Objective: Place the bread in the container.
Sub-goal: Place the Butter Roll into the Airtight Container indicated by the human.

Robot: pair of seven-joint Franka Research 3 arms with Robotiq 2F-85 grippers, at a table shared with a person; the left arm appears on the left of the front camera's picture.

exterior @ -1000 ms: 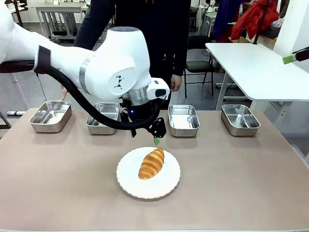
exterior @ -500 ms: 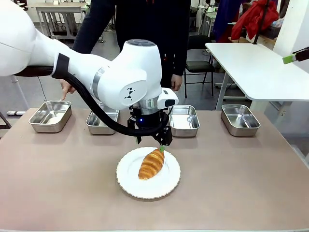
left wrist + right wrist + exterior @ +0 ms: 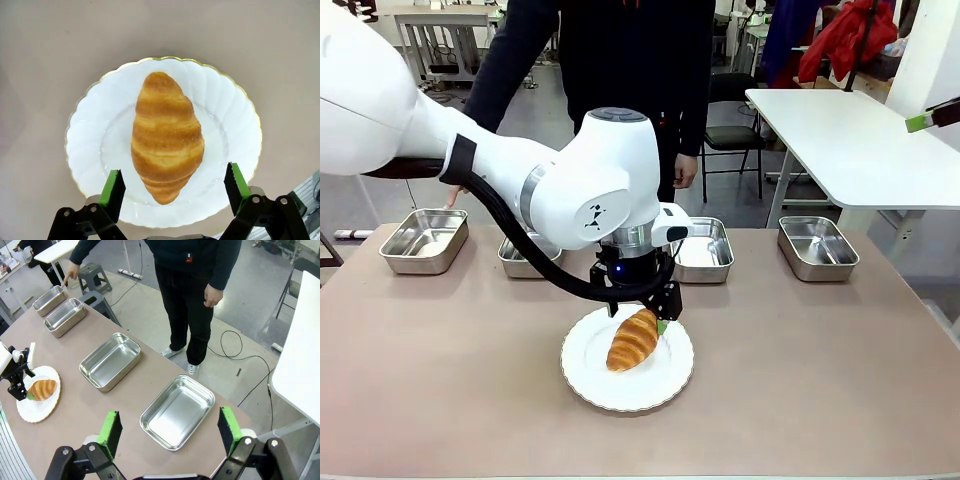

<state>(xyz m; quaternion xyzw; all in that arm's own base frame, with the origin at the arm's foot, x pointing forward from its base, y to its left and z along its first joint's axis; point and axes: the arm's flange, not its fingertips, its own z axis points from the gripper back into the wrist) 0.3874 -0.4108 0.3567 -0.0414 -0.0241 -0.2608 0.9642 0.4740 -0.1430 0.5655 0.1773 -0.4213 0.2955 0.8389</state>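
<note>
Four steel pans stand in a row along the far side of the counter (image 3: pixel 840 380), and the person's hand (image 3: pixel 452 190) points down at the leftmost one, the container (image 3: pixel 424 240). Nearer the robot, the bread (image 3: pixel 633 339) lies on a white scalloped plate (image 3: pixel 670 385), well apart from that container.

Over the plate, the left claw (image 3: pixel 638 316) hangs at the far end of the bread. In the left wrist view, its green-padded fingers (image 3: pixel 112 189) stand spread wide on either side of the bread's nearer tip, with clear gaps on both sides, so nothing is gripped. That view shows the bread (image 3: pixel 167 135) lengthwise between the fingers, resting in the middle of the plate (image 3: pixel 87 150).

High above the counter's right end, the right claw (image 3: pixel 170 432) is also spread, empty, looking down on the two right-hand pans (image 3: pixel 177 412). From there the container (image 3: pixel 49 299) sits at the far end of the row with the person's finger over it, and the plate (image 3: pixel 30 407) with the bread (image 3: pixel 42 388) lies to the near side.
</note>
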